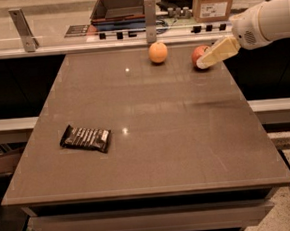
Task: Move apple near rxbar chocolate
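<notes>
**A:** Where is the pincer (209, 58)?

**B:** At the far right corner of the worktop (188, 149), reaching in from the right of the view. Its pale tip is still above the apple (197, 53) and covers the fruit's right side.

**A:** Wide, narrow, or holding it?

**B:** I cannot tell. It shows as one pale wedge across the apple, so a grip is not confirmed. The apple seems to rest on the worktop.

**A:** And the chocolate bar?

**B:** The chocolate bar (85, 138) lies flat, well apart from the pincer, far to its left in the view and much nearer the camera. An orange (157, 52) sits near the pincer, just past the apple on that same side.

**A:** So how far along is it?

**B:** Early, I judge. The reach to the apple is still under way, and nothing else has begun. Still to do: secure the apple, lift it, carry it diagonally across the worktop, set it beside the bar and let go.
</notes>
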Motion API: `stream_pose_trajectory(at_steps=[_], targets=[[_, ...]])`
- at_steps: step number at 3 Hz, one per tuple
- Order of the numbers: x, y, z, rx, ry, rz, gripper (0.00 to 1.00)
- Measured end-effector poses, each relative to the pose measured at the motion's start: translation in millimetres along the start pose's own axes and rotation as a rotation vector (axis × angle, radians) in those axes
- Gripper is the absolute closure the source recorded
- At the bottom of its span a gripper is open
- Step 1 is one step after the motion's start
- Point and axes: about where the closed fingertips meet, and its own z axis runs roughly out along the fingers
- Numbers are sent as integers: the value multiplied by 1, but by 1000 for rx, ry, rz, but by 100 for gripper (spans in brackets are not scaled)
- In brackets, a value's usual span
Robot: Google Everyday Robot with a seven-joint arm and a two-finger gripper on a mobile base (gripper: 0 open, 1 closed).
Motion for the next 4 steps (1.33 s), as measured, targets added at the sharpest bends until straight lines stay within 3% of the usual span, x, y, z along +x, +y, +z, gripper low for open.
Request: stream_pose_trajectory(at_steps=[1, 2, 4], targets=[[-1, -16, 35, -16, -90, 110, 0], [4, -23, 54, -3, -128, 201, 0], [28, -22, 81, 23, -74, 317, 0]])
